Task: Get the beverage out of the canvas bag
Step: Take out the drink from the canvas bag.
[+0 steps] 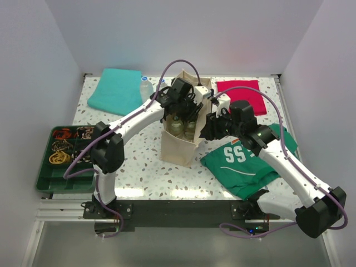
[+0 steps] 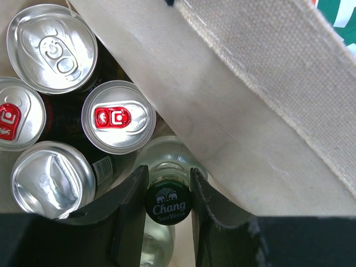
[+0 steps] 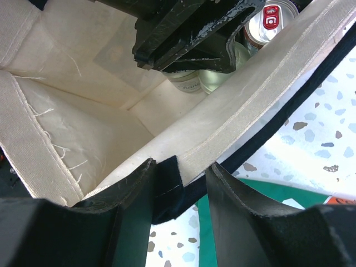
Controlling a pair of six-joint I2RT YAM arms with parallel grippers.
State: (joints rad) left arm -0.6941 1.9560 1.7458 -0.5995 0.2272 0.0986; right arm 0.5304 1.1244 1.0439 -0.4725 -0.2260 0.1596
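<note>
speckled white table [image 1: 139,172], plain white walls [image 1: 194,33]. canvas bag [image 1: 177,150] upright mid-table. left gripper [image 2: 168,179] reaches down inside the bag, clamped on green-capped bottle [image 2: 168,207] beside cans [image 2: 118,117]. right gripper [image 3: 181,167] is part open at the bag's right rim, navy strap [image 3: 167,192] between its fingers.
</note>
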